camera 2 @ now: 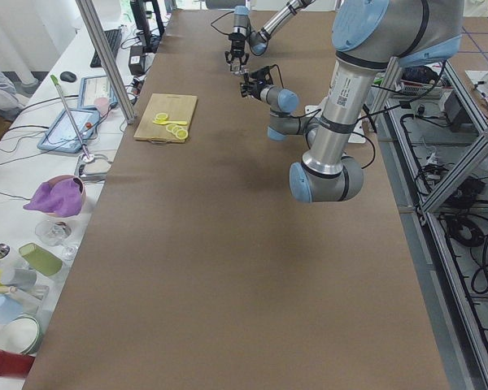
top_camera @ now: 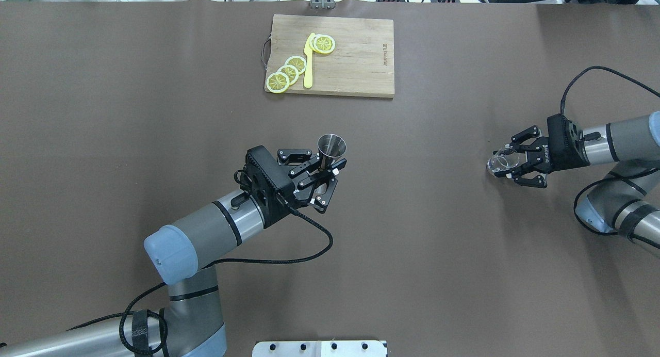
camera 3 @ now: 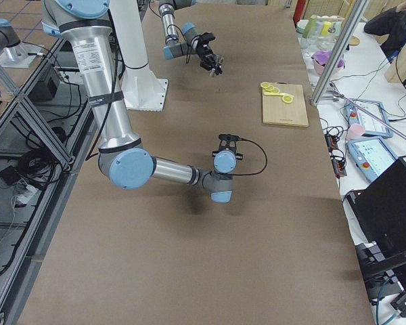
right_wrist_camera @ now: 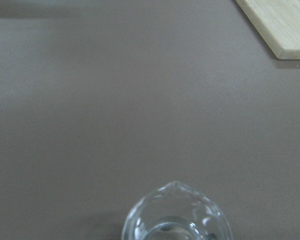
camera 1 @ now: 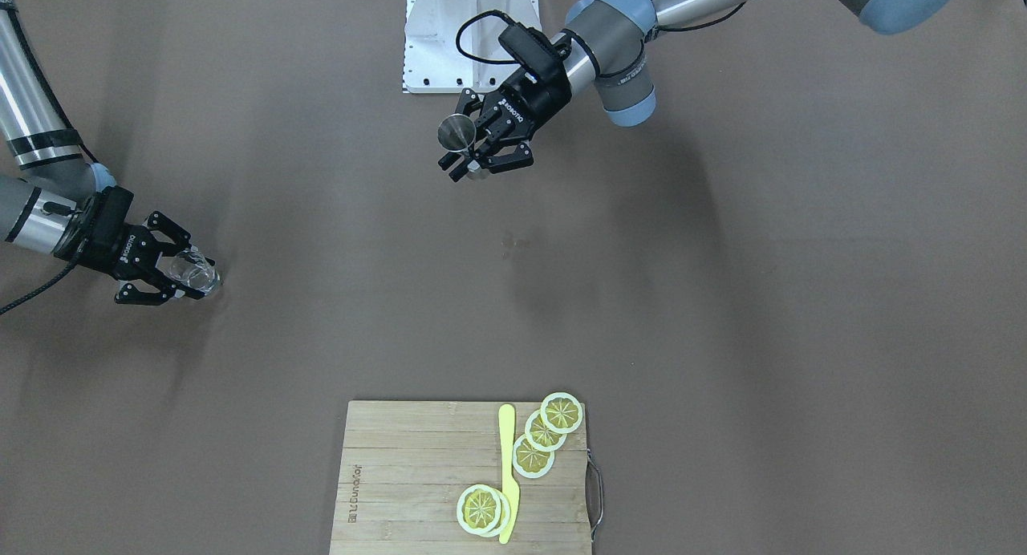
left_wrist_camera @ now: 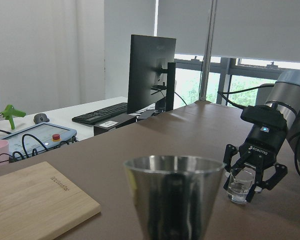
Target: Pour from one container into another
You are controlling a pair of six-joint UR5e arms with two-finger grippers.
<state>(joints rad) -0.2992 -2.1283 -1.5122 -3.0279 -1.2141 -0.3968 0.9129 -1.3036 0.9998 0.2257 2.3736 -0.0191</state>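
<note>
Steel jigger (top_camera: 331, 145), upright, is clamped between the left gripper's (top_camera: 326, 171) fingers; well apart, the right gripper's (top_camera: 508, 163) fingers grip a small clear glass (top_camera: 497, 163) standing upright between them.

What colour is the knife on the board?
Yellow; the knife shows best in the front-facing view.

Cup (top_camera: 331, 145) in my left gripper (top_camera: 325, 174) polished, mirror-bright steel, jug (top_camera: 496, 164) in my right gripper (top_camera: 508, 162) clear glossy glass, table cover (top_camera: 438, 243) matt brown, paper-like, board (top_camera: 356, 58) at twelve o'clock pale grained wood with smooth yellow plastic knife (top_camera: 308, 70).
</note>
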